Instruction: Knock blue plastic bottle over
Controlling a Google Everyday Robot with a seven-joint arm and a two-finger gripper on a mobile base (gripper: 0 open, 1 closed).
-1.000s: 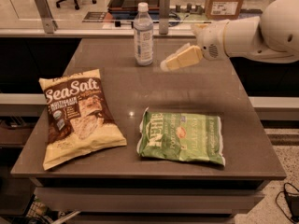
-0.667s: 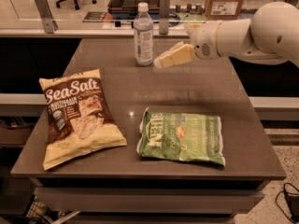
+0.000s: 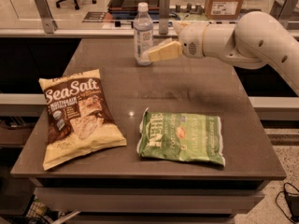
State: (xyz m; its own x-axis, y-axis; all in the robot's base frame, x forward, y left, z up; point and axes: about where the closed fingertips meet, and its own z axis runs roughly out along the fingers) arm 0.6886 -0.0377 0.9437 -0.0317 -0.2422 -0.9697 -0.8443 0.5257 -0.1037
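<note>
The blue plastic bottle (image 3: pixel 143 33) stands upright at the far middle of the brown table (image 3: pixel 201 85). It is clear pale blue with a white cap and a whitish label. My gripper (image 3: pixel 156 52) reaches in from the right on a white arm (image 3: pixel 254 36). Its cream-coloured fingertips are right at the bottle's lower right side, at about label height, and in front of it, not touching it.
A brown and yellow SeaSalt chip bag (image 3: pixel 77 115) lies at the front left. A green chip bag (image 3: pixel 181 136) lies at the front middle. A cardboard box (image 3: pixel 225 1) and metal posts (image 3: pixel 164 8) stand on the counter behind the table.
My gripper has moved left across the far side of the table, from apart on the bottle's right to in front of the bottle, not touching it. The bottle still stands upright in the same place.
</note>
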